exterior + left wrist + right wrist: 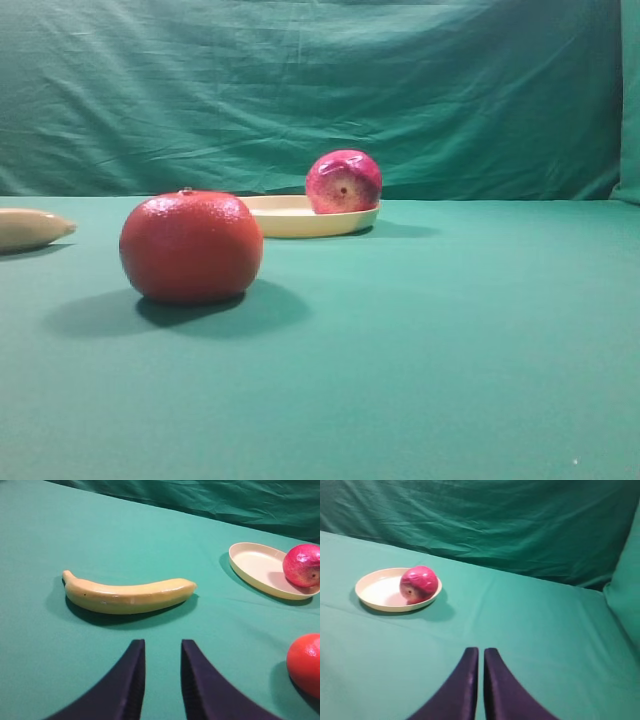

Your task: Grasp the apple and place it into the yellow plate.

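The glossy magenta-pink apple (343,182) (302,565) (418,584) lies inside the pale yellow plate (285,217) (252,565) (377,591), against its right rim, dark dimple facing forward. My right gripper (480,652) is shut with nothing between its fingers; it stands well back from the plate, which is to its front left. My left gripper (162,644) is open and empty, close behind a banana. Neither gripper shows in the exterior high view.
A large orange-red fruit (191,246) (305,663) sits on the green cloth in front of and left of the plate. A yellow banana (129,595) (30,228) lies at the far left. A green cloth backdrop (320,90) hangs behind the table.
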Tool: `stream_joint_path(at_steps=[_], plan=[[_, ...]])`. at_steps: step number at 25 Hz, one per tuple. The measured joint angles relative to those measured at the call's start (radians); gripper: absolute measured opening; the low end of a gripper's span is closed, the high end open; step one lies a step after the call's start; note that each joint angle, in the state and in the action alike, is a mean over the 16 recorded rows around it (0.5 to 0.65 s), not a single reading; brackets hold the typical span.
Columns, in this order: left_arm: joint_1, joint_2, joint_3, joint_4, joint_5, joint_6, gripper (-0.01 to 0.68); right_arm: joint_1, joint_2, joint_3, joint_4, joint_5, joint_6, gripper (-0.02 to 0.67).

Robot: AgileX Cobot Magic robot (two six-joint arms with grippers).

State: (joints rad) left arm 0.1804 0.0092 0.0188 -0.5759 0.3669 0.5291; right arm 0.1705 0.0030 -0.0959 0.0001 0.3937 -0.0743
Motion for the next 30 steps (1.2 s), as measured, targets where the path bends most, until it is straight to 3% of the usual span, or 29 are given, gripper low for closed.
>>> stream_joint_path(at_steps=[11,30], plan=[[0.000,0.000,0.000,0.000,0.000,0.000,0.157,-0.060,-0.016,0.114,0.002,-0.030,0.000,0.000],[0.000,0.000,0.000,0.000,0.000,0.000,0.157,-0.061,-0.016,0.122,0.002,-0.018,0.000,0.000]])
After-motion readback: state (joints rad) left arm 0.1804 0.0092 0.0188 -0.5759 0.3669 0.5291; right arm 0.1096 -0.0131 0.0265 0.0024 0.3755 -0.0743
